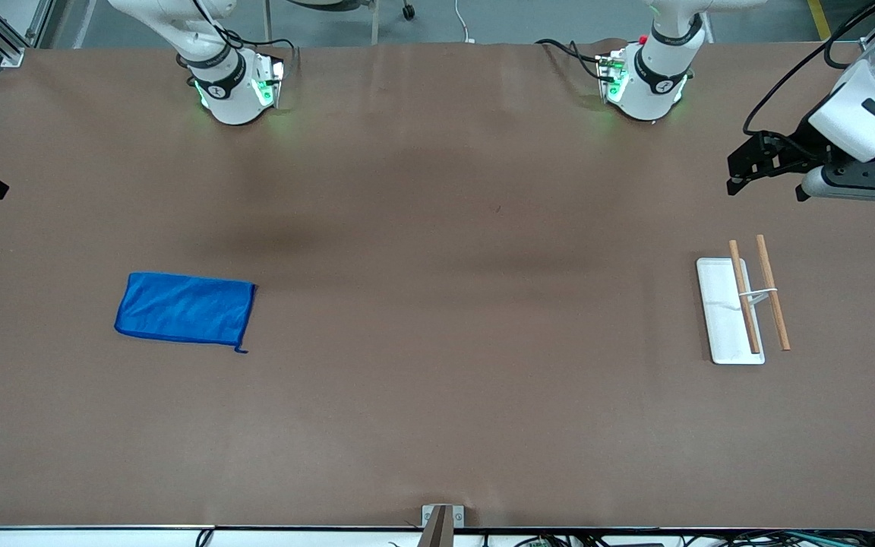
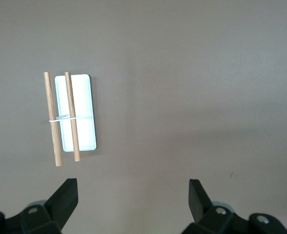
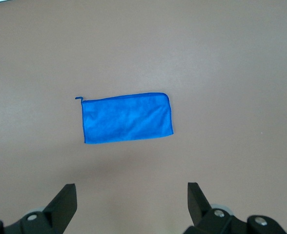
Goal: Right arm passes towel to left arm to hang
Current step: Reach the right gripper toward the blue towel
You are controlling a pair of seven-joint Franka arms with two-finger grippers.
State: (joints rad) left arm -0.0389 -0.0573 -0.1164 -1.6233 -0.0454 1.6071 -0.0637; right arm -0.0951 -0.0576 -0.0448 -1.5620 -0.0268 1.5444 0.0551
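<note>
Pre-grasp step. Towel [image 1: 184, 309] flat on counter [image 1: 437, 395], right arm's end, 9 o'clock of rack [image 1: 741, 308]. Right gripper [image 3: 131, 195] high over towel, fingers wide, empty. Left gripper [image 2: 133, 195] waits above rack, fingers wide. Next: right descends, pinches towel edge.

Left pincer [image 2: 131, 195], right pincer [image 3: 130, 197]: both raised, fingers spread.

No text, label, brand, number or sign can be read anywhere.
</note>
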